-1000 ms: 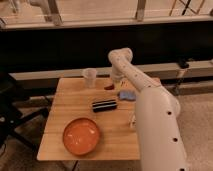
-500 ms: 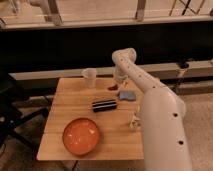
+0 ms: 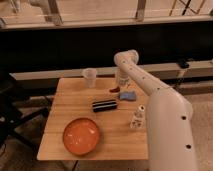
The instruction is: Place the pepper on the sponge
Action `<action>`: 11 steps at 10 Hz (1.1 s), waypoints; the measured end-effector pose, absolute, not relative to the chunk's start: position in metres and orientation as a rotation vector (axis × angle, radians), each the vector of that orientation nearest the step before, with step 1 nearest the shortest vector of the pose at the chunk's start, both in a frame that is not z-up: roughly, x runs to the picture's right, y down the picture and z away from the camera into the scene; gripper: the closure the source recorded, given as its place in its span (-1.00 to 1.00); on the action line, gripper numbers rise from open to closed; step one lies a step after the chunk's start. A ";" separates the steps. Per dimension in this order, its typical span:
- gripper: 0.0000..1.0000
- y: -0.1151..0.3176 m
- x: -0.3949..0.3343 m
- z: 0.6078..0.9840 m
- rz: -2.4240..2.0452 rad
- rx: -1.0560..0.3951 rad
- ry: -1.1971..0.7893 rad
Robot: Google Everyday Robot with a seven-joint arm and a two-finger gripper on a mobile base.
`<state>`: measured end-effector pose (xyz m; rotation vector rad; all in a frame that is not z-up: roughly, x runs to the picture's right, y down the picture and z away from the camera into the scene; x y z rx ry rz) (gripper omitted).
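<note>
Gripper (image 3: 121, 82) hangs just behind the sponge (image 3: 128, 95) — clenched. Pepper (image 3: 114, 91) sits just left of it; lower it mid-pad, gently.

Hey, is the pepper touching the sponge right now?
Cannot tell. The camera view shows the pepper held in the gripper at the left edge of the sponge, with no plain gap or contact. The gripper hangs just above them.

Wooden table (image 3: 65, 107) before a dark wall (image 3: 75, 50), railing (image 3: 100, 22) above.
</note>
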<state>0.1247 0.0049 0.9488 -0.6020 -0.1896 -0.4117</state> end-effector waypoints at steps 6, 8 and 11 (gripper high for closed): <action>1.00 0.001 0.145 0.964 -0.400 -0.626 -0.156; 1.00 0.002 0.158 0.967 -0.395 -0.634 -0.141; 1.00 0.007 0.173 0.965 -0.390 -0.641 -0.127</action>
